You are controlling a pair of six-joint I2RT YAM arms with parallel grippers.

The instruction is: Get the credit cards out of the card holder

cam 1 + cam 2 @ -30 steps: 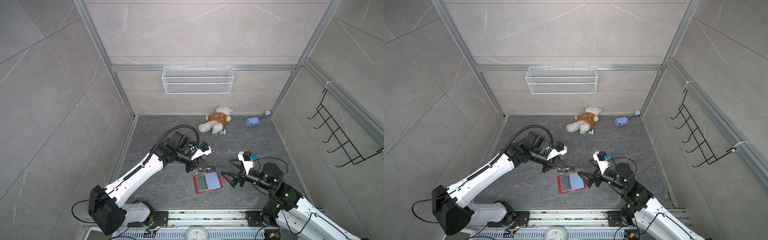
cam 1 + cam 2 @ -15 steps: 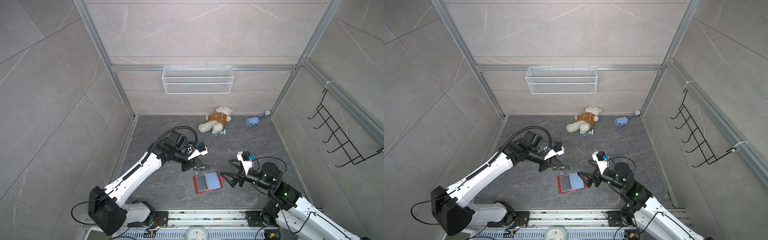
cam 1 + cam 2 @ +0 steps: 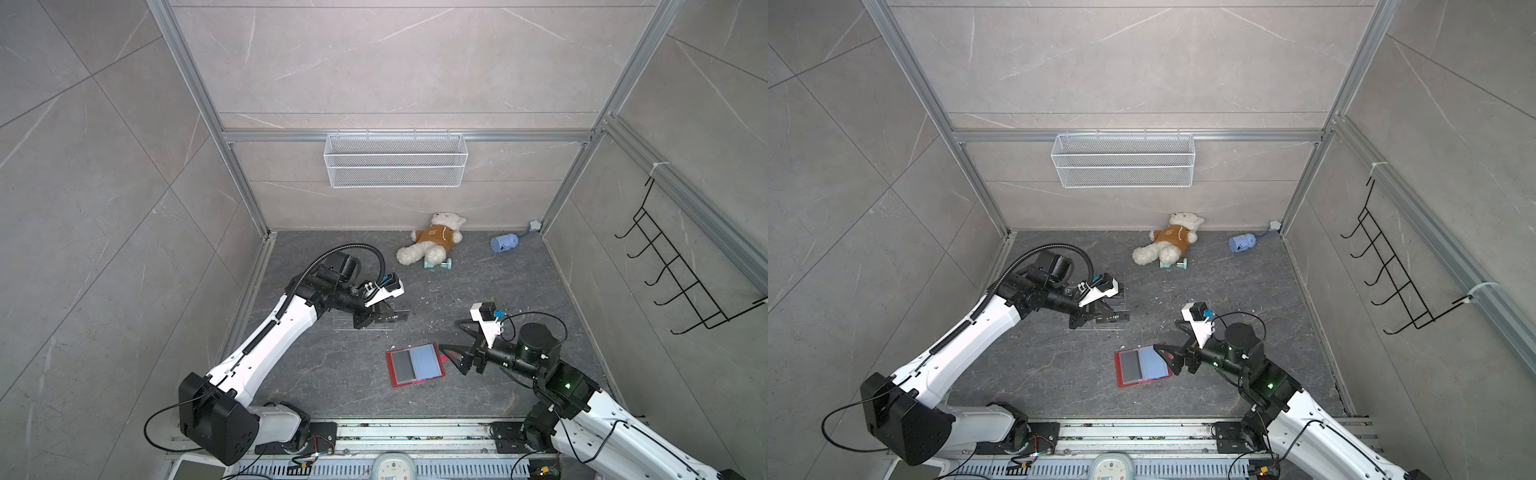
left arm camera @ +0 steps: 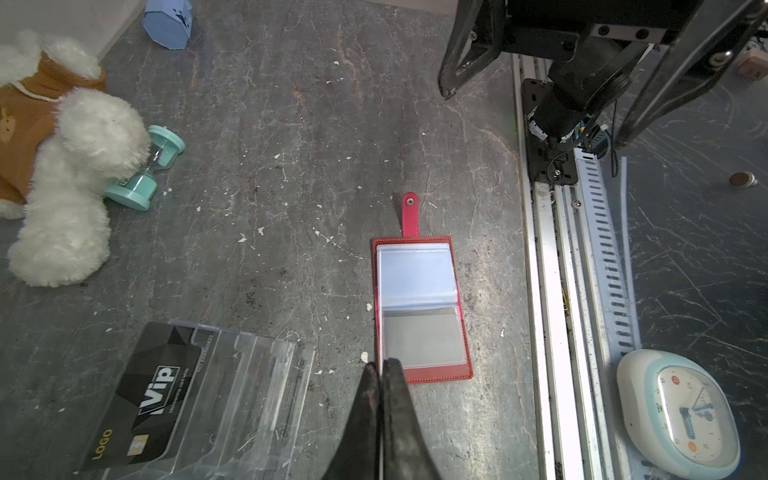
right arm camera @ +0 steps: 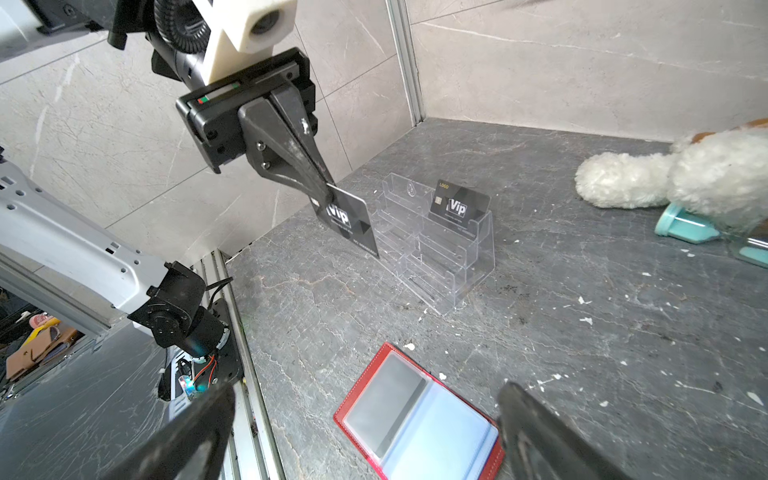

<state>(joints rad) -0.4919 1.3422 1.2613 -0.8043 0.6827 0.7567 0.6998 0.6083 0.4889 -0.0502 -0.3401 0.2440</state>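
Red card holder [image 3: 415, 364] lies open in both top views; right gripper [image 3: 448, 333] spread wide at its tab end, holding nothing. Left gripper [image 3: 376, 318] hangs at the acrylic rack [image 3: 345, 325]. Left wrist: jaws look pressed together, load edge-on; racked card [image 4: 153, 390] sits in an upper tier. Right wrist: left gripper pinches the held card [image 5: 347, 220] by one end, tilted, close beside the rack. My read: square its lower edge to a free slot, lower straight, release once seated, don't nudge the rack.
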